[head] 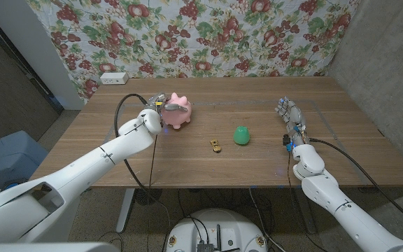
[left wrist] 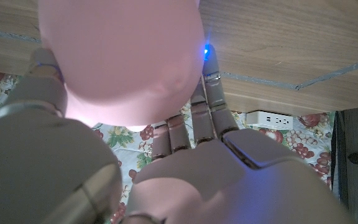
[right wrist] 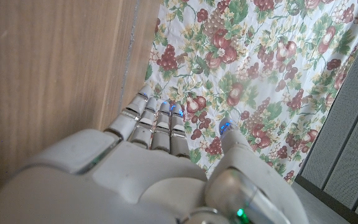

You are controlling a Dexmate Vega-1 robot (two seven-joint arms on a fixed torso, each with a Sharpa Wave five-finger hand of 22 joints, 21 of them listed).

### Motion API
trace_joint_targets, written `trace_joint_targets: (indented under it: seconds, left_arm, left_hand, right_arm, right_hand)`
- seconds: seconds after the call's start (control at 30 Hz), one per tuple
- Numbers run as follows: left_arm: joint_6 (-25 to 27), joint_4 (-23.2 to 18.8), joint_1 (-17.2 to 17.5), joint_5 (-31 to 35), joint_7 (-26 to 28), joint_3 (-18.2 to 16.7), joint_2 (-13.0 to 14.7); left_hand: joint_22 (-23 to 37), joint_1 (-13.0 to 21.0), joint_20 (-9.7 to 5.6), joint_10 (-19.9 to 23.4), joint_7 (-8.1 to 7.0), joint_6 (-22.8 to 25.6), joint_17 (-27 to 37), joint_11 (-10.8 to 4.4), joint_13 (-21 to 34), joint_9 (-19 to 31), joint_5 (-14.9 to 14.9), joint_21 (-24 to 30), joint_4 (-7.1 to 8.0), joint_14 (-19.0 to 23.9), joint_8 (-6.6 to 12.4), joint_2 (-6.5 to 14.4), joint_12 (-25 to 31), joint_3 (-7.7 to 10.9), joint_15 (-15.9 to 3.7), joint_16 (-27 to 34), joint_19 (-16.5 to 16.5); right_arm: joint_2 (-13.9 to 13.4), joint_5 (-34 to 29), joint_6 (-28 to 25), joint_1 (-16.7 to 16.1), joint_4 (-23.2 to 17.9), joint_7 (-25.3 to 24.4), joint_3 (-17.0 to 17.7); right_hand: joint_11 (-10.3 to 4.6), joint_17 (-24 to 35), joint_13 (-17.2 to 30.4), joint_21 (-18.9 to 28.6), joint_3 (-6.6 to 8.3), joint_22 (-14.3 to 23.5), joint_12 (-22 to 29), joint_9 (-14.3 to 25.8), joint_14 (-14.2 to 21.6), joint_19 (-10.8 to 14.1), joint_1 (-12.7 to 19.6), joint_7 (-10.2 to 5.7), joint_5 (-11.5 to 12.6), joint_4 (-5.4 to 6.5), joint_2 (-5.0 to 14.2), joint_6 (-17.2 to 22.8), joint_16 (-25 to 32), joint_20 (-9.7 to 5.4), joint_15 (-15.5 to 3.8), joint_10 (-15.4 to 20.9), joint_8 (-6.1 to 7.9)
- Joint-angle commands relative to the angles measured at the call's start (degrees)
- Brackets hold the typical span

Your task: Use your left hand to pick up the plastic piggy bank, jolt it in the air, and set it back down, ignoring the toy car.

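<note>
The pink plastic piggy bank point(head: 179, 112) is at the table's far left-middle, low over the wood; I cannot tell whether it touches the table. My left hand point(head: 155, 105) is against its left side. In the left wrist view the bank point(left wrist: 120, 56) sits between the thumb point(left wrist: 45, 71) and the fingers point(left wrist: 207, 87), which clasp it from both sides. The small tan toy car point(head: 215, 145) lies on the wood to the right of the bank and nearer me, apart from both hands. My right hand point(head: 290, 115) hovers above the table's right side, fingers straight and holding nothing.
A green rounded object point(head: 241, 135) stands just right of the toy car. A white power strip point(head: 113, 78) lies at the table's far left corner. A floral cloth point(head: 208, 35) hangs behind the table point(head: 257, 98).
</note>
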Motion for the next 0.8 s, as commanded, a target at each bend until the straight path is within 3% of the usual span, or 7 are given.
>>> trace_joint_targets:
  seconds: [0.03, 0.3, 0.53, 0.6, 0.8]
  left_arm:
    - [-0.29, -0.65, 0.79, 0.90, 1.10, -0.33, 0.28]
    - [-0.65, -0.71, 1.01, 0.87, 0.92, -0.67, 0.43]
    - [-2.26, -0.53, 1.69, 0.75, 1.79, -1.44, 0.37]
    - [-2.22, -0.55, 1.79, 0.62, 1.85, -1.64, 0.24]
    - [-2.78, -0.48, 1.53, 0.16, 0.63, -1.67, 0.59]
  left_hand:
    - [0.22, 1.80, -5.55, 0.83, -6.02, 4.74, -0.85, -3.58, -0.55, -1.00, 0.39, -2.66, 3.31, 6.72, -0.64, 16.80, 0.33, 5.00, -20.07, -2.26, -1.81]
    - [0.21, -4.77, -2.90, -0.72, -6.22, 3.45, -3.32, -3.23, -1.24, -1.86, -0.48, -6.22, 3.78, 2.14, -1.13, 14.23, 0.44, 3.13, -18.88, -3.94, -6.18]
    - [0.20, -9.93, -1.47, -1.73, -6.60, 3.31, -6.36, -3.26, -2.01, -2.66, -1.11, -8.89, 3.43, -2.23, -1.13, 10.54, 0.32, 1.25, -16.52, -4.73, -7.92]
    - [0.17, -11.40, -0.81, -2.37, -6.78, 2.55, -7.41, -3.23, -2.35, -2.98, -1.20, -10.36, 3.32, -4.05, -1.40, 9.65, 0.22, 0.73, -15.40, -4.91, -9.79]
    - [0.09, -14.58, 0.83, -3.91, -7.06, 2.03, -9.69, -3.05, -3.17, -3.70, -1.41, -13.25, 3.31, -7.32, -1.56, 8.13, 0.06, -0.31, -13.65, -4.99, -12.54]
  right_arm:
    - [0.16, -0.30, 0.07, 0.02, -0.11, -0.35, -0.14]
    - [0.24, -0.40, 0.00, 0.01, -0.21, -0.53, -0.18]
    - [0.36, -0.59, 0.15, 0.21, 0.00, -0.61, -0.24]
    - [0.37, -0.63, 0.20, 0.27, 0.09, -0.58, -0.26]
    - [0.44, -0.59, 0.24, 0.37, 0.22, -0.58, -0.24]
  right_hand:
    - [-0.09, 0.00, 0.18, -0.17, 0.30, 0.33, -0.21, 0.23, 0.34, 0.32, -0.39, -0.21, 0.44, 0.15, -0.25, -0.04, 0.10, -0.18, -0.01, 0.19, -0.05]
    - [-0.07, 0.00, 0.18, -0.17, 0.31, 0.33, -0.20, 0.23, 0.29, 0.33, -0.40, -0.27, 0.44, 0.15, -0.25, -0.03, 0.08, -0.15, -0.04, 0.20, -0.04]
    - [-0.03, -0.02, 0.18, -0.17, 0.32, 0.33, -0.18, 0.23, 0.30, 0.33, -0.40, -0.18, 0.43, 0.13, -0.28, -0.10, 0.09, -0.09, -0.04, 0.23, -0.06]
    - [-0.08, -0.02, 0.18, -0.17, 0.32, 0.33, -0.18, 0.23, 0.30, 0.33, -0.40, -0.18, 0.43, 0.13, -0.29, -0.12, 0.09, -0.08, -0.08, 0.24, -0.06]
    - [0.15, -0.03, 0.18, -0.18, 0.32, 0.33, -0.20, 0.23, 0.29, 0.32, -0.41, -0.20, 0.43, 0.12, -0.31, -0.12, 0.08, -0.06, -0.05, 0.18, -0.06]
